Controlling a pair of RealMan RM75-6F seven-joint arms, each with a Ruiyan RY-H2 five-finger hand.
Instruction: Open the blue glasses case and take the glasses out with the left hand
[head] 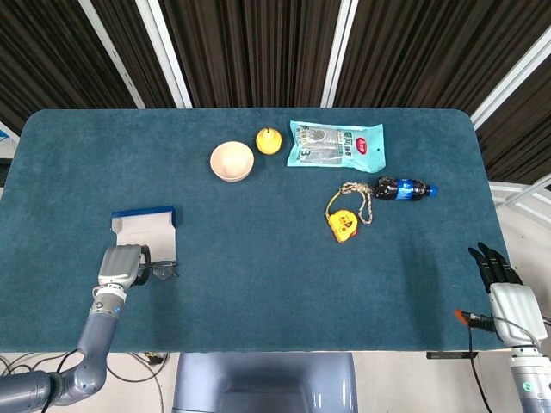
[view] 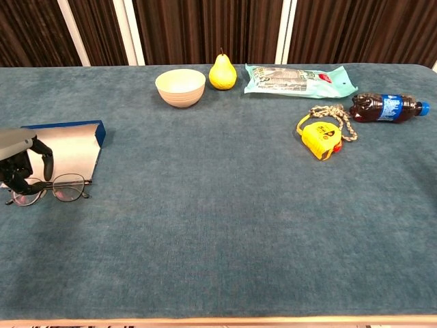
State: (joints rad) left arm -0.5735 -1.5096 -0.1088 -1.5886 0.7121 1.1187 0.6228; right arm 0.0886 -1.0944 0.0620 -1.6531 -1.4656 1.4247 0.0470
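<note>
No text, brand or number could be read, print on the teal snack bag (view: 300,79) too small to be made out, blue label on the cola bottle (view: 384,107) blurred.

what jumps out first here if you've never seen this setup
The open blue glasses case on the table's left part, its pale lining showing, with the glasses lying just in front of it under the left hand. Next, the bright yellow tape measure right of centre, beside a dark soda bottle. At the back stand a cream bowl and a yellow pear.
</note>
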